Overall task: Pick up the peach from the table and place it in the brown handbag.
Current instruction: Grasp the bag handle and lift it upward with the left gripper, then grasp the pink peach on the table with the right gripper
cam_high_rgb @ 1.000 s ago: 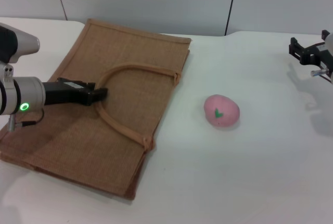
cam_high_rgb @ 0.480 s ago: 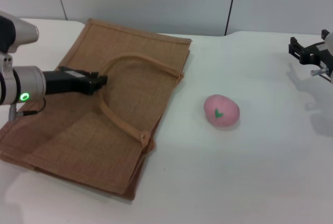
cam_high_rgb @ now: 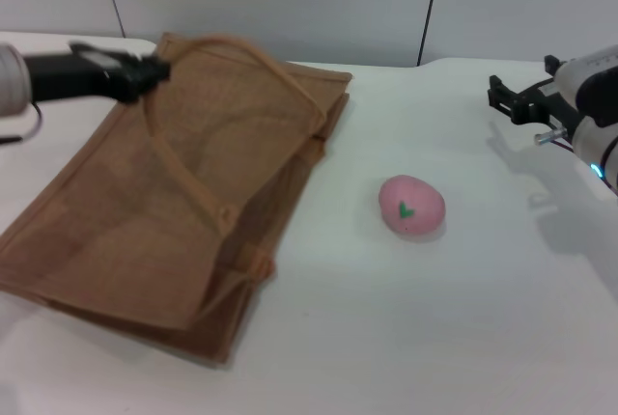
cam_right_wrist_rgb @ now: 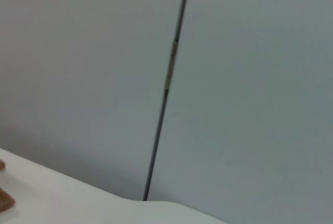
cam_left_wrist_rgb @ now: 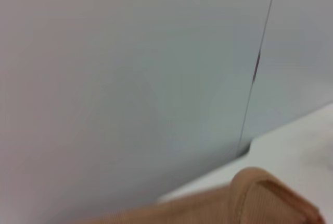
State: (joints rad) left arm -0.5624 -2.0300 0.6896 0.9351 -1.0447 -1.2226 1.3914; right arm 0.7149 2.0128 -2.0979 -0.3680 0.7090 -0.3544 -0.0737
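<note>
The pink peach lies on the white table, to the right of the brown handbag. My left gripper is raised at the back left and is shut on one arched handle. That handle holds the bag's upper side lifted off the lower one, so the mouth facing the peach gapes. The left wrist view shows the wall, part of the table and a bit of the brown bag. My right gripper hovers open at the far right, above and behind the peach, holding nothing.
A grey panelled wall runs behind the table's far edge. Bare white tabletop lies between the bag and the peach and in front of both. The right wrist view shows wall and a strip of table.
My left gripper has risen and moved back with the handle, pulling the bag's top layer up and open. The right gripper has shifted left toward the peach. The peach has not moved.
</note>
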